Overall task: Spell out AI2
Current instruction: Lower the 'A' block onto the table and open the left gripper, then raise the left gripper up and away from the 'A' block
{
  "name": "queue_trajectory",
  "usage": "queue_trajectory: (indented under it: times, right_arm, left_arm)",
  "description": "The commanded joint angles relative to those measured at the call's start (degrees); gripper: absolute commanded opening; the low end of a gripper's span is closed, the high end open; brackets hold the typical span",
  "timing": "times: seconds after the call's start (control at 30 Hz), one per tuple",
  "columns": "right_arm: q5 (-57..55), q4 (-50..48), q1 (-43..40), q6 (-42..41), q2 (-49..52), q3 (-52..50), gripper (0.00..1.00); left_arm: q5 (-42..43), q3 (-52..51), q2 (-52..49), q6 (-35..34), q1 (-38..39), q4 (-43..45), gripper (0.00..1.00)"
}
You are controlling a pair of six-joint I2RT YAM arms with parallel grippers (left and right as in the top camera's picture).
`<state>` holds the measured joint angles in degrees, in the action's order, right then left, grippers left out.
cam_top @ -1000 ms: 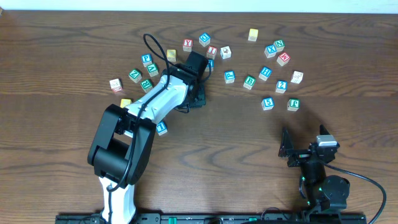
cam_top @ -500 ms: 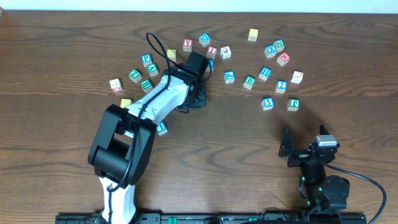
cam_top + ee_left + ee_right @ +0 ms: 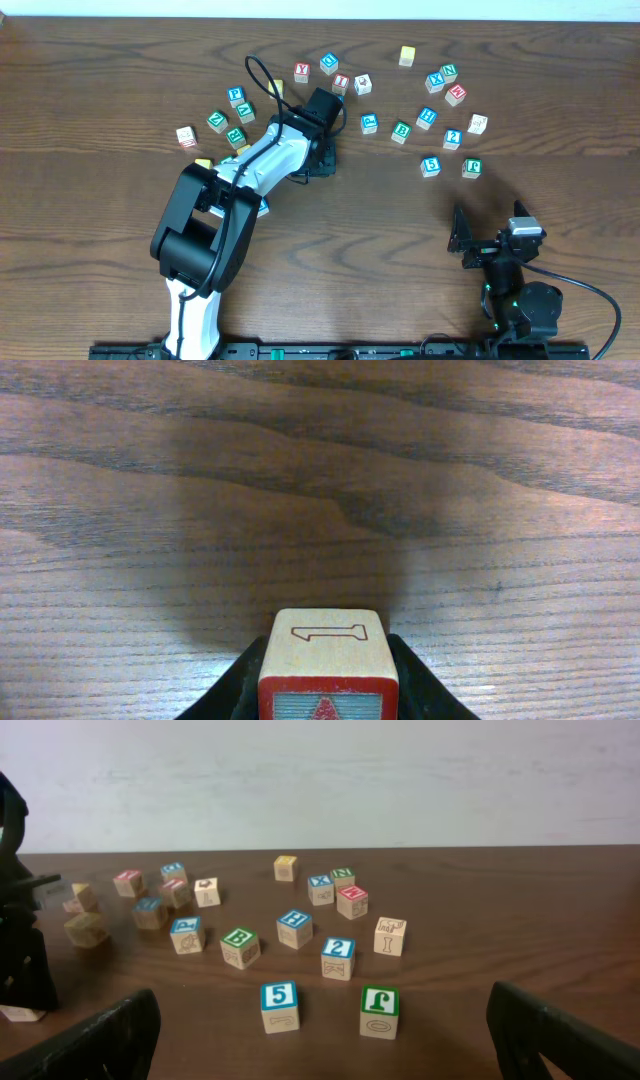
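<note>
My left gripper [image 3: 328, 685] is shut on a wooden block [image 3: 328, 650] with a red-edged face; its top face shows an outlined 1. It hangs low over bare wood. In the overhead view the left gripper [image 3: 315, 158] is below the block cluster and hides the held block. A red I block [image 3: 341, 83] lies just above it. The blue 2 block [image 3: 453, 138] lies at the right and also shows in the right wrist view [image 3: 338, 958]. My right gripper [image 3: 488, 238] is open and empty near the front edge, its jaws wide apart [image 3: 325, 1050].
Several lettered blocks are scattered in an arc across the far table. A blue 5 block [image 3: 279, 1007] and a green J block [image 3: 379, 1011] sit nearest my right gripper. A block [image 3: 262, 206] lies half under the left arm.
The left arm's elbow has swung slightly to the right, covering more of the block beneath it. The left gripper stays shut on its block. The right arm has not moved.
</note>
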<state>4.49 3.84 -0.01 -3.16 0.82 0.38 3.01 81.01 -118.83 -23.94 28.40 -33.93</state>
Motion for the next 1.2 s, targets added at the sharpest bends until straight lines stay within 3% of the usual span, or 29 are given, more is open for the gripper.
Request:
queue_trajectory:
  times: [0.0, 0.23, 0.33, 0.7, 1.17]
  right_arm:
    - [0.0, 0.2, -0.3, 0.7, -0.4, -0.1, 0.99]
    - [0.0, 0.2, -0.3, 0.7, -0.4, -0.1, 0.99]
    - [0.0, 0.2, -0.3, 0.7, -0.4, -0.1, 0.99]
    - [0.0, 0.2, -0.3, 0.7, -0.4, -0.1, 0.99]
    - [0.0, 0.2, -0.3, 0.7, -0.4, -0.1, 0.99]
  left_arm:
    - [-0.7, -0.3, -1.1, 0.3, -0.1, 0.0, 0.3]
    - [-0.7, -0.3, -0.9, 0.3, -0.1, -0.2, 0.59]
    - [-0.7, -0.3, -0.9, 0.3, -0.1, -0.3, 0.65]
    - [-1.1, -0.2, 4.5, 1.3, -1.2, -0.4, 0.68]
    - [-1.1, -0.2, 21.4, 3.3, -4.7, -3.4, 0.68]
